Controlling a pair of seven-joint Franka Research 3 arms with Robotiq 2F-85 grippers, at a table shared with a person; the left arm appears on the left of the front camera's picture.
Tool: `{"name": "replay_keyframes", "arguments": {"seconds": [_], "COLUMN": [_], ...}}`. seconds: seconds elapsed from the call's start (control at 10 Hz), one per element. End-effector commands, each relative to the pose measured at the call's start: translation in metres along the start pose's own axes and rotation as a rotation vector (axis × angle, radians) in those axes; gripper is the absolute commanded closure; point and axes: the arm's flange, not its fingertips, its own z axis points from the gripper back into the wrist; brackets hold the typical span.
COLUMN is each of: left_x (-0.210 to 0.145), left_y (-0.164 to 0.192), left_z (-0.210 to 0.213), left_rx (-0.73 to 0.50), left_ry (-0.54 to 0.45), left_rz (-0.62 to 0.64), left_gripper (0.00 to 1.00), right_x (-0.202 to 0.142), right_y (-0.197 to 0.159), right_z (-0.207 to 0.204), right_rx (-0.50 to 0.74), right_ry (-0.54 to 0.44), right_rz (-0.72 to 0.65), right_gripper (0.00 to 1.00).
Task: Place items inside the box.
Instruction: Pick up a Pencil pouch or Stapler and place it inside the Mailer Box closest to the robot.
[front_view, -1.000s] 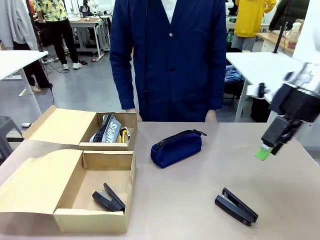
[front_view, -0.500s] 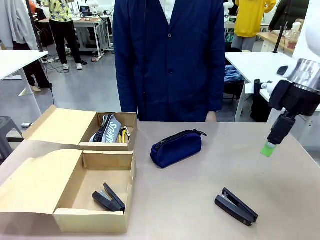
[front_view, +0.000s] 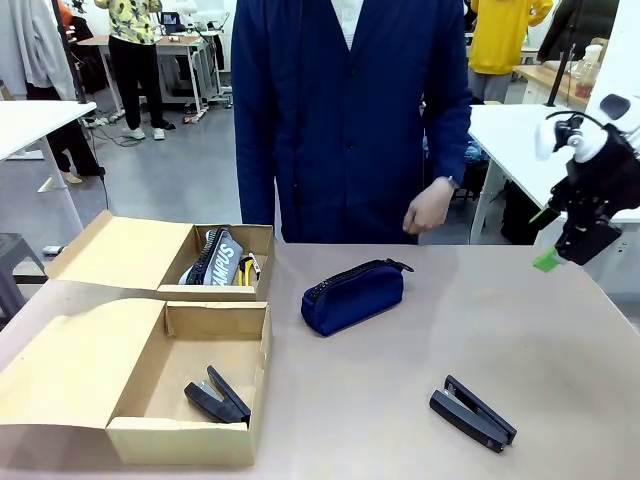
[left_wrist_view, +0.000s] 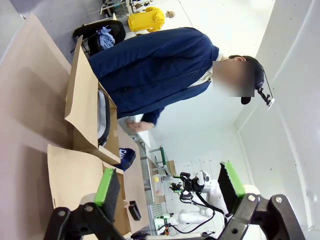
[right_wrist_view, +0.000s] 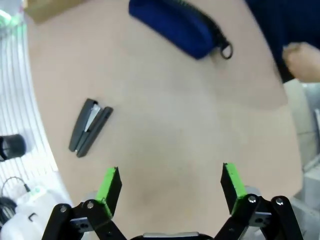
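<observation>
The cardboard box (front_view: 170, 315) lies open at the table's left. Its near compartment holds a black stapler (front_view: 217, 398). The far compartment holds a grey-black piece with white lettering (front_view: 215, 258) and a yellow utility knife (front_view: 247, 268). The navy pouch (front_view: 352, 295) (right_wrist_view: 175, 22) lies mid-table. A second black stapler (front_view: 472, 412) (right_wrist_view: 90, 127) rests at the front right. My right gripper (front_view: 552, 258) (right_wrist_view: 170, 182) hangs open and empty, high over the table's right edge. My left gripper (left_wrist_view: 170, 185) is open and empty, well away from the box (left_wrist_view: 82, 100).
A person in a navy coat stands at the far side, one hand (front_view: 430, 205) (right_wrist_view: 305, 60) raised just above the table's far edge, behind the pouch. Bare tabletop lies between the pouch and the loose stapler. White tables stand beyond on both sides.
My right gripper has risen and drawn back toward the right edge, away from the stapler. The person's hand has lifted up from the far table edge.
</observation>
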Motion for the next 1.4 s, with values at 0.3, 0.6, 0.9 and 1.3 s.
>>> {"name": "replay_keyframes", "arguments": {"seconds": [0.3,0.6,0.9,1.3], "left_x": [0.000,0.000,0.000,0.000], "left_y": [-0.002,-0.002,-0.002,-0.002], "left_z": [-0.001,-0.001,-0.001,-0.001], "left_rx": [-0.023,-0.023,-0.023,-0.023], "left_ry": [-0.013,-0.013,-0.013,-0.013], "left_rz": [-0.022,-0.022,-0.022,-0.022], "left_gripper": [0.00,0.00,0.00,0.00], "right_x": [-0.038,-0.175,-0.229,-0.232], "right_y": [-0.025,0.011,0.036,0.034], "right_z": [0.028,0.144,0.120,0.143], "right_rx": [-0.009,-0.119,-0.122,0.041], "right_ry": [-0.144,-0.609,-0.752,-0.326], "right_rz": [-0.099,-1.106,-1.238,-0.860], "right_gripper": [0.00,0.00,0.00,0.00]}}
